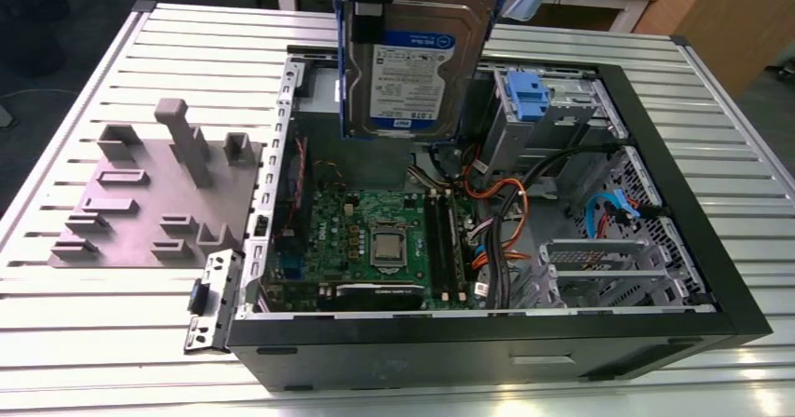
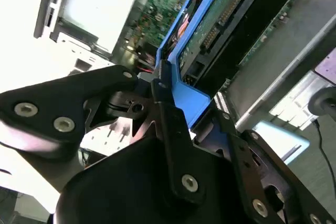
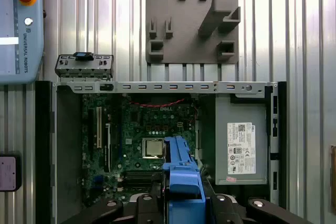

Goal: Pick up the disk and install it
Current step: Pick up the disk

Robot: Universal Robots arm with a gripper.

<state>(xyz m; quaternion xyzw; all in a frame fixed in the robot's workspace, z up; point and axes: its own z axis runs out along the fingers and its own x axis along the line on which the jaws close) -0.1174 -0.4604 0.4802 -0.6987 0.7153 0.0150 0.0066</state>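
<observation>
Fingers (image 2: 167, 109) seemingly tight on the blue-framed disk (image 1: 404, 63) above the open case (image 1: 497, 347), motherboard (image 1: 360, 221) and orange cables (image 1: 487, 194) below.

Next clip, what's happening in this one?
The arm's claw is shut on the blue frame of the disk, holding it upright in the air above the open computer case. The disk is not yet in a bay. The case lies on its side on the slatted table, circuit board exposed.
</observation>
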